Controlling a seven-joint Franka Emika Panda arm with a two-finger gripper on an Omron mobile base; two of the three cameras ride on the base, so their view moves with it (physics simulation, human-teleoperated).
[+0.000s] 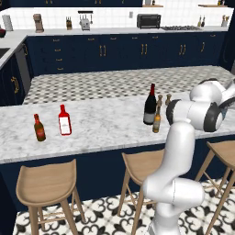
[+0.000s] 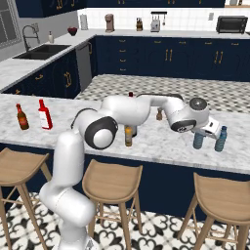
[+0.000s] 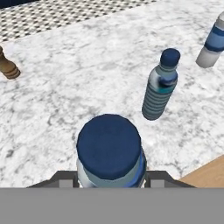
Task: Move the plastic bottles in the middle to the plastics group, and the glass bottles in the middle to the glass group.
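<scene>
Count, counter:
- plastic bottles: 3 (image 3: 112, 153) (image 3: 159, 85) (image 3: 213, 40), lower centre to upper right.
- tall dark wine bottle (image 1: 150, 105): 1.
- slim amber bottle (image 1: 157, 120): 1.
- brown red-label bottle (image 1: 39, 128): 1.
- flat red bottle (image 1: 64, 120): 1.
- wooden stools (image 1: 46, 183): 3.

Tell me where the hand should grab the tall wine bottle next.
Take the wine bottle by its slim neck, just under the red foil, coming level from the stool side. It stands upright; the small amber bottle beside it crowds the body.

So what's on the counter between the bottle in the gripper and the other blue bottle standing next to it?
Nothing: in the hand view, bare marble counter separates the held plastic bottle from the standing blue bottle.
</scene>
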